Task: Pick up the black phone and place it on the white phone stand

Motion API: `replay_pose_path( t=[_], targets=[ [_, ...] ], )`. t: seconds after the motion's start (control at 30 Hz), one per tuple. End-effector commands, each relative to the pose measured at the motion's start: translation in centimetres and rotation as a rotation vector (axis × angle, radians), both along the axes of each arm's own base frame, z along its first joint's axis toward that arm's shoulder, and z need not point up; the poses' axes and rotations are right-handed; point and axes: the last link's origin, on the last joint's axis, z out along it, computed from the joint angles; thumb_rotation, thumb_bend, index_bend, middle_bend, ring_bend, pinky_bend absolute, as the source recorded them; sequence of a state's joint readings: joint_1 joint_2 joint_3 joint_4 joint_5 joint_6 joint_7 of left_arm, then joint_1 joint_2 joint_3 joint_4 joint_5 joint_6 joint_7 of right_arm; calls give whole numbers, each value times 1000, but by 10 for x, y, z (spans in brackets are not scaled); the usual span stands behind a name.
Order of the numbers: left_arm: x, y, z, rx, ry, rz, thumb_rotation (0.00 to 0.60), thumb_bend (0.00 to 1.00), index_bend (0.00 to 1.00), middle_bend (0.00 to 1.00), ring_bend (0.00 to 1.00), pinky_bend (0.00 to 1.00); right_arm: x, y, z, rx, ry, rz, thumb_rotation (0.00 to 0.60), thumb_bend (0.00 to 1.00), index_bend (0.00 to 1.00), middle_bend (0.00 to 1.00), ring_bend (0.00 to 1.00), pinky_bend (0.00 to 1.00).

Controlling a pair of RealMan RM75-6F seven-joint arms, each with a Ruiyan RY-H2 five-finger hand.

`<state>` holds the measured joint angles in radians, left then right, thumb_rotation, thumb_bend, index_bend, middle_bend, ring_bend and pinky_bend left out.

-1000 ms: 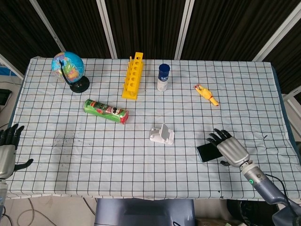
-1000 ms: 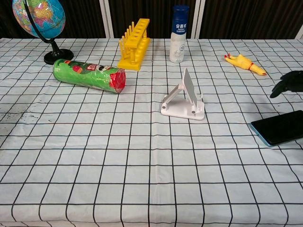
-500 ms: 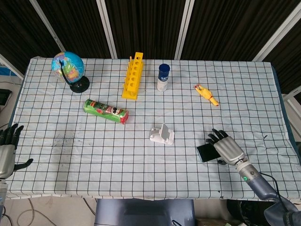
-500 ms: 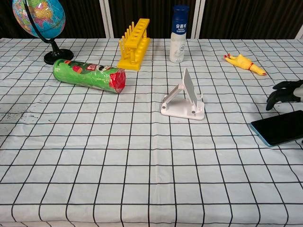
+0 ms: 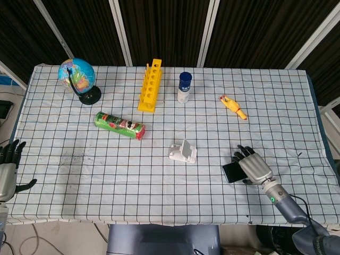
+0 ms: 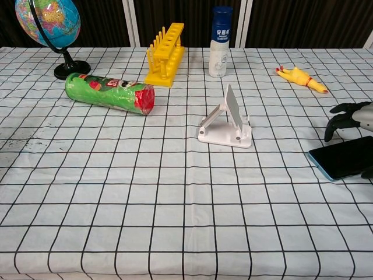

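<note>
The black phone (image 5: 231, 171) (image 6: 344, 158) lies flat on the checked cloth at the right, its right part hidden under my right hand. My right hand (image 5: 252, 166) (image 6: 352, 119) hovers low over the phone's far end, fingers spread and curled downward, holding nothing that I can see. The white phone stand (image 5: 183, 152) (image 6: 227, 123) stands empty near the middle, left of the phone. My left hand (image 5: 8, 166) hangs open beyond the table's left edge, far from both.
A green snack can (image 5: 119, 125) lies on its side left of the stand. A yellow tube rack (image 5: 150, 85), a blue-capped bottle (image 5: 184, 87) and a globe (image 5: 78, 79) stand at the back. A yellow rubber chicken (image 5: 233, 106) lies behind the phone.
My right hand has come lower over the phone. The phone, the stand and my left hand have stayed put.
</note>
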<state>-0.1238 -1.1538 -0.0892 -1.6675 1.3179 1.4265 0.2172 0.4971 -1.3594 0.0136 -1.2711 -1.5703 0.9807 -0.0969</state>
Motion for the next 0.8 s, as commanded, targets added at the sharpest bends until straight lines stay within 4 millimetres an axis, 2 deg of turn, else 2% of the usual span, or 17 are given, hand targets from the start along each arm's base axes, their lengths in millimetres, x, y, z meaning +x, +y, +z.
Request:
replay_pose_path(
  t=[0.03,0.8],
  targets=[
    [0,0,0,1,-1,1,600,0,0,0,0,0,0,-1,-2,0,2,-3,600,191,342,259,68,150],
    [0,0,0,-1,-1,2,600,0,0,0,0,0,-4,-3,-3,-13,30,-20,600,191,343,260,68,151]
  ],
)
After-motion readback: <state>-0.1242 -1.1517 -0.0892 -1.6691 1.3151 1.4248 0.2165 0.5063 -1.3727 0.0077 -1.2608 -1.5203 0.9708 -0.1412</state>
